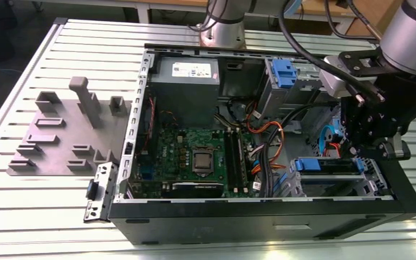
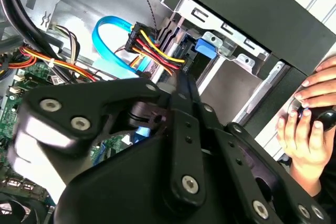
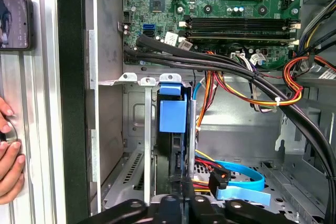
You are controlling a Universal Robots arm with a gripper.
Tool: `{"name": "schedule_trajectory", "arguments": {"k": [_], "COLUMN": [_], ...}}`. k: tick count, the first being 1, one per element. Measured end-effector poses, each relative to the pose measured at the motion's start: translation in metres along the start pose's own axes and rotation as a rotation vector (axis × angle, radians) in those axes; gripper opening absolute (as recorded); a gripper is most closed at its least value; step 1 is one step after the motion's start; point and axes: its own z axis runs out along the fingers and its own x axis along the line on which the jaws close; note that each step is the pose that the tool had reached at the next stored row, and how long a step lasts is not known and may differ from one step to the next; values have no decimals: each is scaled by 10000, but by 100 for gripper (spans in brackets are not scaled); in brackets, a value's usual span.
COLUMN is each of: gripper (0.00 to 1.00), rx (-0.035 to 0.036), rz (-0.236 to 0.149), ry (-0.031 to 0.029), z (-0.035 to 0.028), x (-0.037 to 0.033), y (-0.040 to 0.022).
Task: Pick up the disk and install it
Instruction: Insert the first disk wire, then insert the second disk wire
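Sitting edge-up in the drive bay of the open computer case, the disk shows its blue carrier in the first wrist view. The gripper hangs directly over the disk's end; whether its jaws clamp it cannot be told. A person's hand rests outside the case.

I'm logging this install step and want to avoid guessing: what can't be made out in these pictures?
- The disk: in the first wrist view it sits edge-on in the drive bay, so its label is hidden.
- Pincer fingertips: in the second wrist view the pincer's black body covers them; whether it grips is unclear.
- A person's hand is cut off by the picture's edge.
- In the exterior view the arm blocks the bay behind it.
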Motion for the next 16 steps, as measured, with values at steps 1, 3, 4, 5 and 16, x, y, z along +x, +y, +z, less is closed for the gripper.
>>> {"name": "schedule_trajectory", "arguments": {"k": [1,3,4,5,16], "gripper": [15,11,11,11,11], "rx": [0,0,0,0,0], "rz": [0,0,0,0,2], "ry": [0,-1,-1,-2,-14], "z": [0,0,0,0,0], "x": [0,0,0,0,0], "y": [0,0,0,0,0]}}
